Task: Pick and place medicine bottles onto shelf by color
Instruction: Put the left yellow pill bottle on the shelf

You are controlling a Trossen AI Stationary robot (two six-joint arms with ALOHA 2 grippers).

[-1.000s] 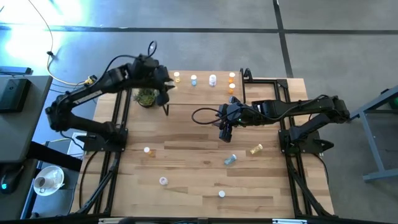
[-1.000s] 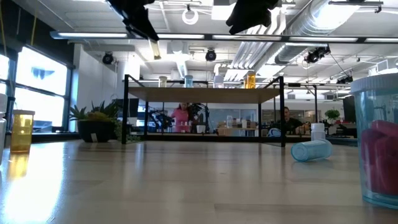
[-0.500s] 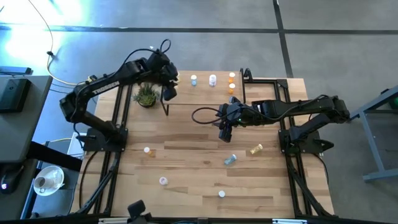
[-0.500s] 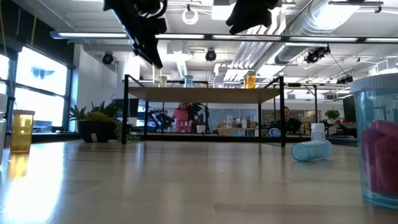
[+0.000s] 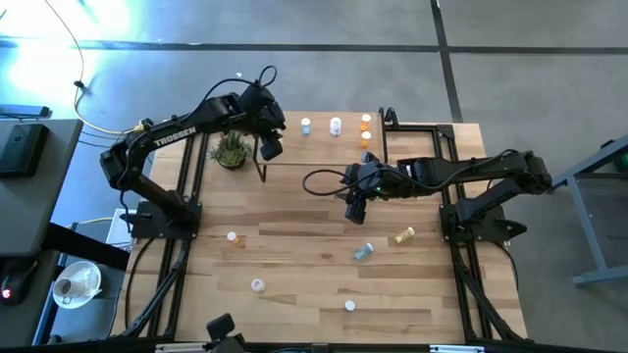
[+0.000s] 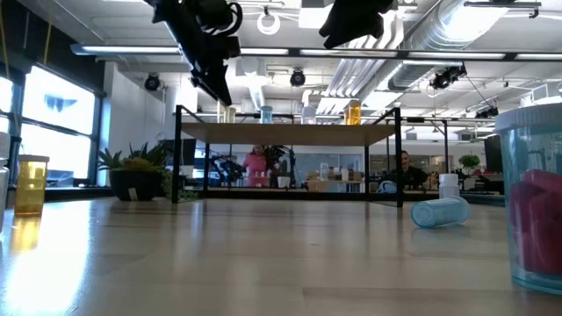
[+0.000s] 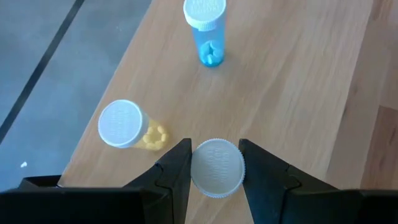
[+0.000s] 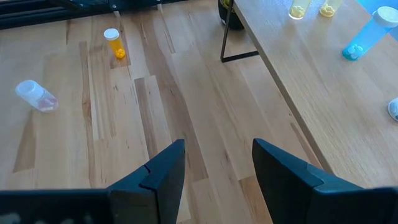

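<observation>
My left gripper (image 7: 216, 163) is clamped on a bottle (image 7: 216, 168) over the shelf (image 7: 292, 81); a sloppy drop would topple the yellow one (image 7: 124, 126) right beside it.

Two dark, matte, six-joint arms; white TROSSEN lettering along left arm (image 5: 177, 127). Black cable looped beside right arm (image 5: 471, 172). Blocky black fingers (image 8: 155, 177).

White-capped bottle (image 7: 216, 167) between fingers (image 7: 176, 171), seemingly gripped.
</observation>
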